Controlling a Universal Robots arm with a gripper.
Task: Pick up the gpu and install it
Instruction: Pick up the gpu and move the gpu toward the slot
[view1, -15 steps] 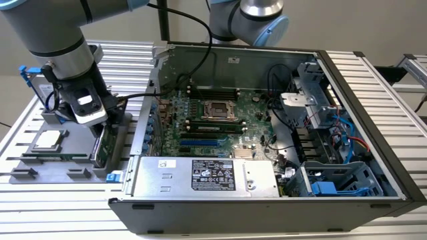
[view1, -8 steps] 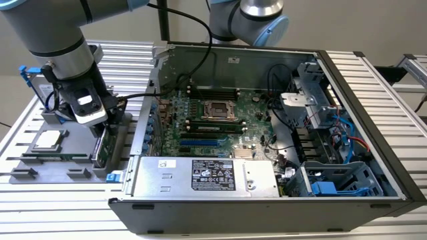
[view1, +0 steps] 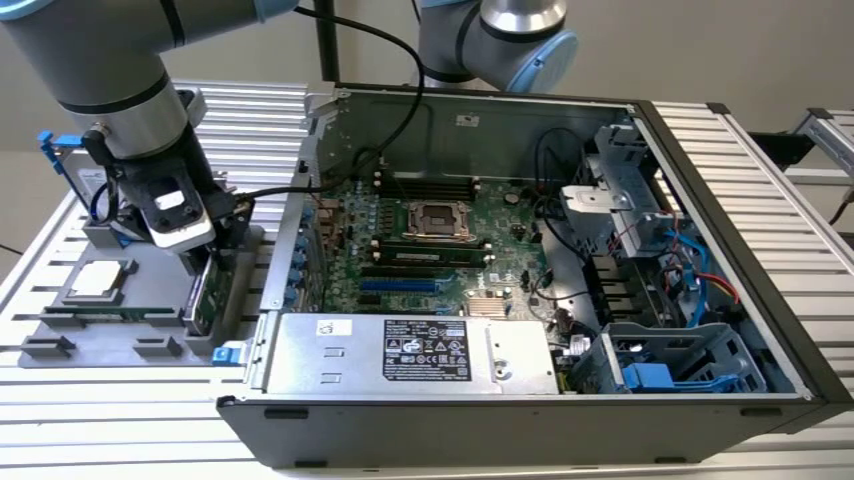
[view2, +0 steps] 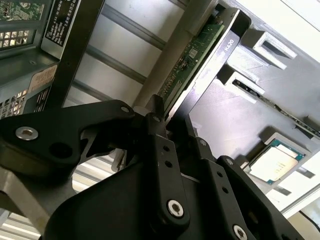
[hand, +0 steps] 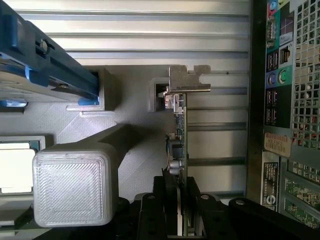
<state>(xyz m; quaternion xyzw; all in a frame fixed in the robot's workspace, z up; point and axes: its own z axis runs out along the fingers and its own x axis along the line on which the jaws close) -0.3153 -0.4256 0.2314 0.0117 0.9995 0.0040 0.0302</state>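
One claw (hand: 180, 184) | clamped on gpu (hand: 179, 125) edge | gpu upright in grey holder (hand: 132, 97)

Exterior view: even, diffuse light from above, no hard shadows; case (view1: 534, 430) interior dimmer, esp. on the exterior view's right. First wrist view: chip (hand: 14, 167) blown white, gpu (hand: 189, 82) bracket glints, grey block (hand: 72, 182) throws soft shadow. Second wrist view: table (view2: 295, 20) burns out white.

gpu (hand: 180, 135), thin green board with silver end bracket, standing on edge in a grey holder (hand: 135, 145) slot
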